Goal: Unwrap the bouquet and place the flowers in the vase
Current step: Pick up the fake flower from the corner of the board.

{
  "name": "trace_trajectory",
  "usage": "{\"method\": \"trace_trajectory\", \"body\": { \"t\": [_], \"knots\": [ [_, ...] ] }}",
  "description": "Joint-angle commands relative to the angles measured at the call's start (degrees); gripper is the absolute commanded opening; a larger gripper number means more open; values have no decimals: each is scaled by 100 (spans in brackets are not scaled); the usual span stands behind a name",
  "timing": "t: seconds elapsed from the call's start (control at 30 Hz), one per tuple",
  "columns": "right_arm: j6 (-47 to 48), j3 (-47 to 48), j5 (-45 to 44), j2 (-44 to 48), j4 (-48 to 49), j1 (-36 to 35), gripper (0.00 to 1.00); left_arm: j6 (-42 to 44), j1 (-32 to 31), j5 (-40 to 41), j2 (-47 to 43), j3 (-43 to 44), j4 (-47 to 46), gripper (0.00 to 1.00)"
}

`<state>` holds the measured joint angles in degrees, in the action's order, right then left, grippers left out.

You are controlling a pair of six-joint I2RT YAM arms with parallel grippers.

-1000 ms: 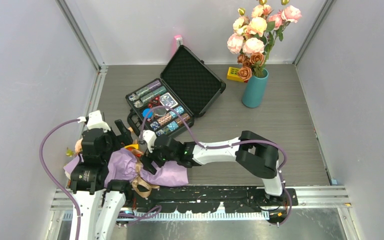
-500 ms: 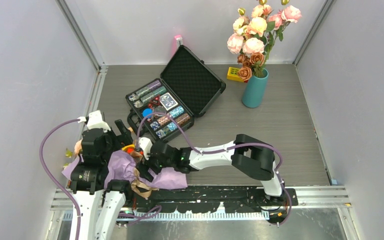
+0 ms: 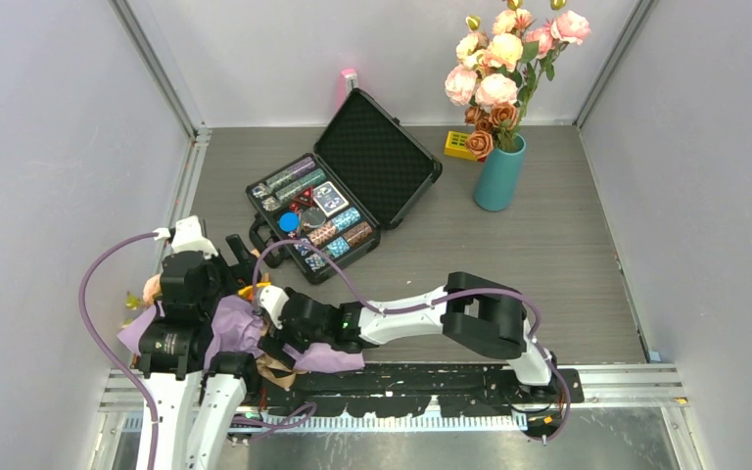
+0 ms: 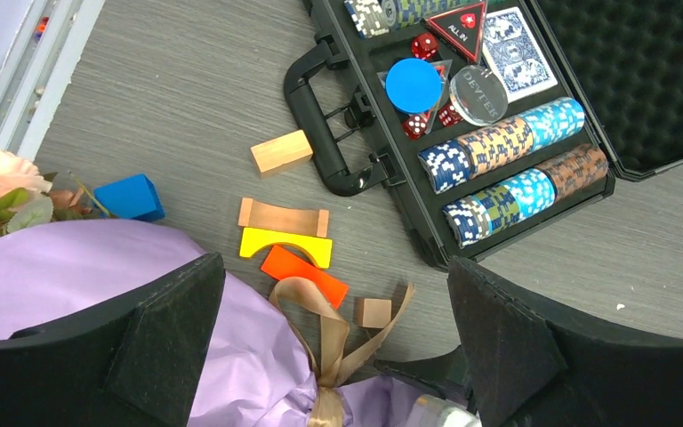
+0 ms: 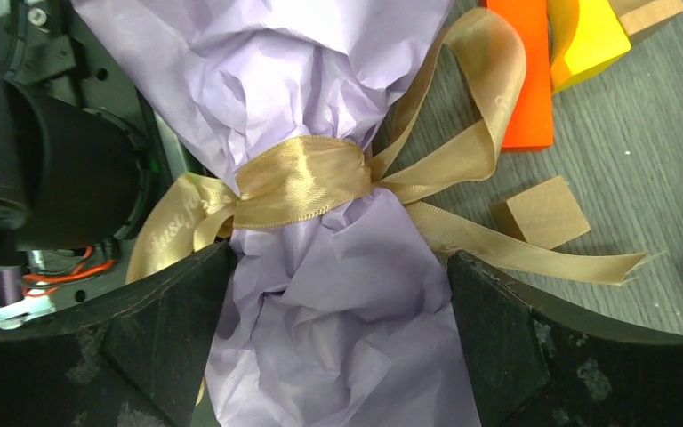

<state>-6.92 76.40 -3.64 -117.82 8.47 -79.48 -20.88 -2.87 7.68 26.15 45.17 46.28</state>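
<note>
Right wrist view shows the bouquet [image 5: 320,62] lying on the table [image 5: 658,160]. Its crinkled lilac paper looks soft, light and easy to tear. The tan ribbon [image 5: 298,178] pinches its waist, and I judge the ribbon's loose tail the better place to hold. The right tool [image 5: 338,258] stands wide open astride the paper, just beside the ribbon. The left tool [image 4: 333,267], also open, hovers above the ribbon.

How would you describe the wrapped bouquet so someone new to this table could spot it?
Find the open black case of poker chips mid-table, then look toward the near left corner, past the scattered toy blocks. The bouquet lies there: a crinkled lilac paper bundle cinched with a tan ribbon, unlike the loose roses standing in the teal vase at the back.
</note>
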Motion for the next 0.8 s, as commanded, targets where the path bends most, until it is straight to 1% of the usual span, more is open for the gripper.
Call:
{"method": "trace_trajectory", "body": {
  "t": [0.0,0.1,0.23,0.3,0.4,0.5,0.57,0.63,0.7,0.73,0.77],
  "knots": [
    [113,59,-357,-184,8,-96,98,-47,29,-74,38,-15,-137,100],
    [128,0,-736,-276,67,-111,97,-47,31,-73,55,-8,-137,100],
    [176,-64,-1097,-313,144,-111,91,-47,26,-95,85,-13,-137,100],
    [239,-74,-1282,-342,130,-109,89,-47,29,-113,96,-8,-137,100],
    [352,-72,-1570,-413,29,-111,89,-47,31,-132,106,-9,-145,100],
    [473,-124,-1615,-434,-45,-103,91,-47,26,-151,116,-17,-146,100],
    [461,-193,-1433,-416,-47,-84,92,-47,30,-165,126,-17,-159,100],
    [398,-233,-1279,-418,-56,-69,91,-47,30,-171,135,-17,-155,100],
    [318,-225,-1245,-481,-85,-67,83,-47,25,-168,131,-17,-155,100],
    [269,-205,-1280,-525,-92,-67,73,-47,27,-166,129,-17,-148,100],
    [252,-200,-1321,-537,-87,-67,69,-47,24,-158,123,-15,-146,100]
  ]
}}
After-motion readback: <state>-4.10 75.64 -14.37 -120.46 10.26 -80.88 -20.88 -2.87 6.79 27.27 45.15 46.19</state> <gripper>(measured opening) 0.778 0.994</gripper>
